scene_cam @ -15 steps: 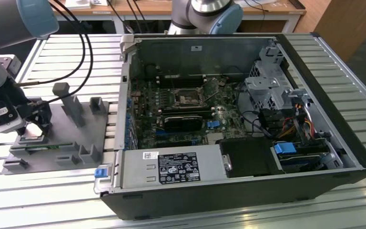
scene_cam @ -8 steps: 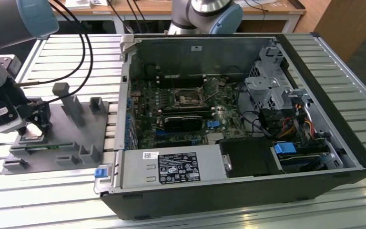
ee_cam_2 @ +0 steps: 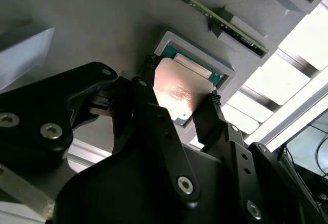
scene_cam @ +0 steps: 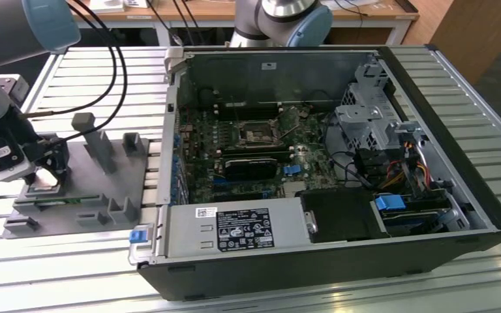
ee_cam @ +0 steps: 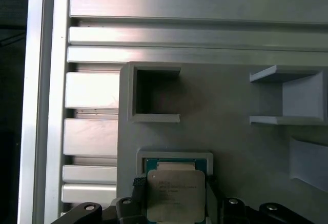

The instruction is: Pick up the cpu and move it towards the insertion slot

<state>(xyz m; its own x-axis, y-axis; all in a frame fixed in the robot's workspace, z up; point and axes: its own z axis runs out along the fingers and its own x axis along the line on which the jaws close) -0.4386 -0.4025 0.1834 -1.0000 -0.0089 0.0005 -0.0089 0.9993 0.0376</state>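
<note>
CPU (ee_cam: 176, 193) sits between the fingers (ee_cam_2: 212, 103) of the hand (ee_cam_2: 181, 82), which have closed onto two opposite edges of the chip. It still sits in its square pocket (ee_cam: 174, 156) directly beneath the hand, with the metal top facing up. Gripping by the edges probably keeps the chip level and spares its underside (the delicate face). The pocket belongs to a grey fixture (ee_cam: 230, 131), likely shaped to present each part squarely; a green memory stick (ee_cam_2: 215, 14) stands in a groove just beside the hand. The fixture rests on a slatted aluminium table (ee_cam: 205, 3). The insertion slot (scene_cam: 257, 135) lies well apart from the hand, on the motherboard inside an open computer case (scene_cam: 442, 130). Beyond the table stand wooden desks.
</note>
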